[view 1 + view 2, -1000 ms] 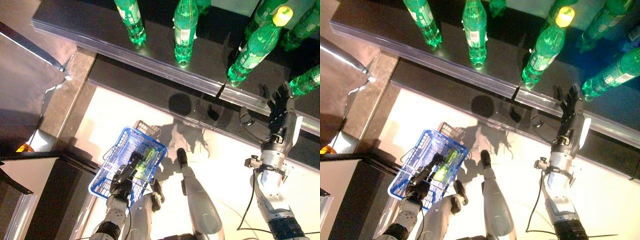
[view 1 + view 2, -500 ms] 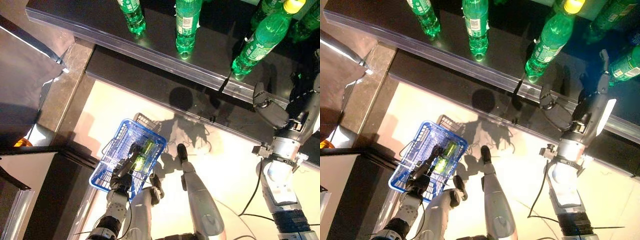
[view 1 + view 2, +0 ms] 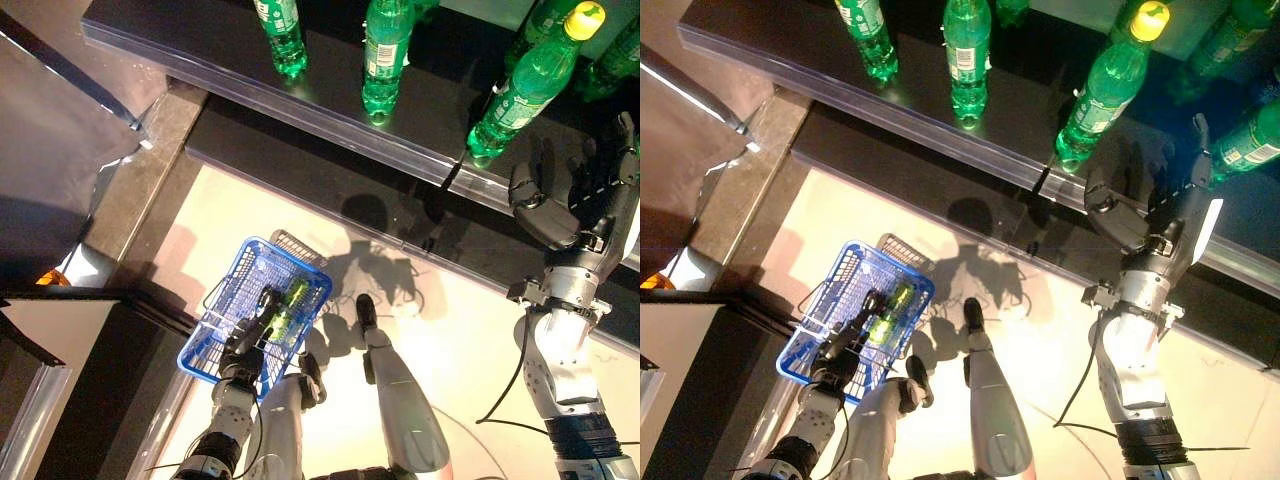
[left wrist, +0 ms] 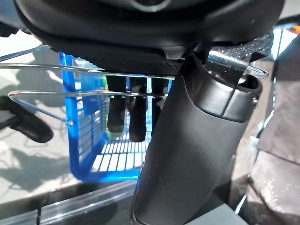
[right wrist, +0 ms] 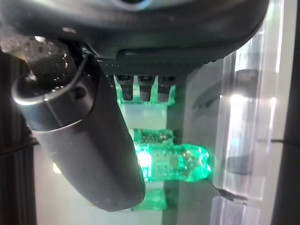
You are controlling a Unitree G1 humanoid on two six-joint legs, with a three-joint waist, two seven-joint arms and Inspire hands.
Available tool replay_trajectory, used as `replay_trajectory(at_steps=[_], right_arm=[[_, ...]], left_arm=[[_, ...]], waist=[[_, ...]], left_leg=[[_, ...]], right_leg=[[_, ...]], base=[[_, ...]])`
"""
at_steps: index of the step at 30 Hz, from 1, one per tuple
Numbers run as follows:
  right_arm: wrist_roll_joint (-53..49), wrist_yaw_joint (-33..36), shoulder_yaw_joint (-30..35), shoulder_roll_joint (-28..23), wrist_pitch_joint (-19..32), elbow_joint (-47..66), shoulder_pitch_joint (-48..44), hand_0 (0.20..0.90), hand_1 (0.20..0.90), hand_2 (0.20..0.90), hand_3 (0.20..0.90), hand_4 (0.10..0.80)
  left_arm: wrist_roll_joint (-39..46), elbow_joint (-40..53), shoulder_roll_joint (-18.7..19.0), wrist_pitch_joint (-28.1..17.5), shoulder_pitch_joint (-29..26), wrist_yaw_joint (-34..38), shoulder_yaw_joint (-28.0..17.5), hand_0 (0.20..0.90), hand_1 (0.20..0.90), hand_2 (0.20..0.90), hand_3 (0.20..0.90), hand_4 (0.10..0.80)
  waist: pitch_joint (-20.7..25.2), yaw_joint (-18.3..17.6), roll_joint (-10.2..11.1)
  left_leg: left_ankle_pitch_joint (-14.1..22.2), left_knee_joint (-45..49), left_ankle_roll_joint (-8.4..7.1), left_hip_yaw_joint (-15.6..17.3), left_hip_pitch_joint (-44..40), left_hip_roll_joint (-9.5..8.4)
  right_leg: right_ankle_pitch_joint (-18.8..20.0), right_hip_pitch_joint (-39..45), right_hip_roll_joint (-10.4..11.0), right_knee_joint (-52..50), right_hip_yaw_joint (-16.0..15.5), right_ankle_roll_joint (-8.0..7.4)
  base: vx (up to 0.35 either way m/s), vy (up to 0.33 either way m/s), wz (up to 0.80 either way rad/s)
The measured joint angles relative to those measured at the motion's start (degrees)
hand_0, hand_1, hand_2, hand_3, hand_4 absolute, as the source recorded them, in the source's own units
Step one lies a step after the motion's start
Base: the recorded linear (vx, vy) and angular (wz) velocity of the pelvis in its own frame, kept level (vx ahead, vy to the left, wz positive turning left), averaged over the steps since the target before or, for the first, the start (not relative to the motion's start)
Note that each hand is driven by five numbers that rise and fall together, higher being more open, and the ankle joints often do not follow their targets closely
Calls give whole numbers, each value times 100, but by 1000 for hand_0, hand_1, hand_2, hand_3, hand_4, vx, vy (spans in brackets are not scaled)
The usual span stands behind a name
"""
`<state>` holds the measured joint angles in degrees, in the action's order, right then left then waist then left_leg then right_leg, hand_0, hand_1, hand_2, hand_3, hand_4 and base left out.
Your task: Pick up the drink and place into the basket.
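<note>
Right robot hand (image 3: 585, 200) raised since 1 s ago, now spread wide, facing upright green bottle (image 3: 524, 86) just beyond on shelf (image 3: 330, 95); left robot hand (image 3: 245, 345) clamped on basket (image 3: 215, 320) handle.

Glossy black shelf (image 3: 330, 95), mirror-smooth, edged with a clear plastic strip (image 3: 420, 165). On it, translucent green plastic bottles (image 3: 385, 50) with shiny printed labels (one capped in matt yellow). Below the shelf, pale polished floor (image 3: 470, 330), sheen catching the light. Hanging from the left hand above that floor, blue plastic lattice basket (image 3: 225, 315) with thin bright wire handles (image 4: 84, 70). Near the shelf's front edge, matt dark right hand (image 3: 580, 205).
</note>
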<state>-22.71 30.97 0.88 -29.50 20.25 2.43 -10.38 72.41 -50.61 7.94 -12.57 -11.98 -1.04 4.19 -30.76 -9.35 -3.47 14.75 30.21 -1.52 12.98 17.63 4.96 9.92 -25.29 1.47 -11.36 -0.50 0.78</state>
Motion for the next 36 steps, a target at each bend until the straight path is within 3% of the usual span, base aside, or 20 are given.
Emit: replay_trajectory(at_steps=[16, 19, 25, 27, 28, 31, 36], right_arm=[[-48, 6, 21, 1, -366, -629, -521, 900, 900, 900, 900, 800], [-151, 12, 22, 2, -411, -630, -494, 900, 900, 900, 900, 800], [-246, 11, 50, -4, -539, -888, -623, 900, 900, 900, 900, 800], [-277, 14, 75, -6, -600, -901, -609, 900, 900, 900, 900, 800], [-303, 13, 89, -18, -618, -923, -615, 900, 900, 900, 900, 800], [-398, -54, 144, -110, -634, -1053, -761, 900, 900, 900, 900, 800], [-620, -154, 433, -227, -749, -1187, -829, 900, 900, 900, 900, 800]], left_arm=[[-8, 2, 138, 188, -61, 2, -56, 300, 300, 300, 200, 100], [-8, -10, 180, 258, -42, 4, -55, 300, 300, 300, 200, 100], [-7, -11, 200, 306, -29, -18, -58, 300, 300, 300, 200, 100], [-10, -13, 222, 342, -28, -29, -61, 300, 300, 300, 200, 100], [-9, -28, 237, 380, -7, -29, -61, 300, 300, 300, 200, 100], [-7, -31, 248, 386, 27, -72, -100, 300, 300, 300, 200, 100], [2, -11, 281, 435, -62, -199, -291, 300, 300, 300, 200, 100]], waist=[[-8, 143, 11], [-9, 202, 7], [-11, 293, -18], [-11, 306, -19], [-11, 331, -15], [-8, 394, -49], [-12, 485, -59]], left_leg=[[36, 275, -55, -271, 170, 30], [138, 348, -51, -289, 152, 44], [104, 398, -167, -423, 182, 67], [181, 443, -94, -413, 180, 87], [248, 566, -155, -436, 148, 68], [174, 804, -262, -616, 257, 82], [-205, 1583, -292, -754, 663, 47]], right_leg=[[-294, -204, 40, -487, -254, 122], [-488, -288, 71, -898, -281, 133], [-546, -276, 49, -858, -399, 150], [-773, -352, 83, -1315, -417, 228], [-1029, -396, 105, -1569, -415, 214], [-1038, -383, 43, -1538, -431, 248], [-987, -292, 66, -1432, -416, 232]], base=[[45, -24, 6], [52, 0, 6], [48, -5, 4], [48, -11, 8], [47, -9, 10], [42, -7, -1], [63, -7, -2]])
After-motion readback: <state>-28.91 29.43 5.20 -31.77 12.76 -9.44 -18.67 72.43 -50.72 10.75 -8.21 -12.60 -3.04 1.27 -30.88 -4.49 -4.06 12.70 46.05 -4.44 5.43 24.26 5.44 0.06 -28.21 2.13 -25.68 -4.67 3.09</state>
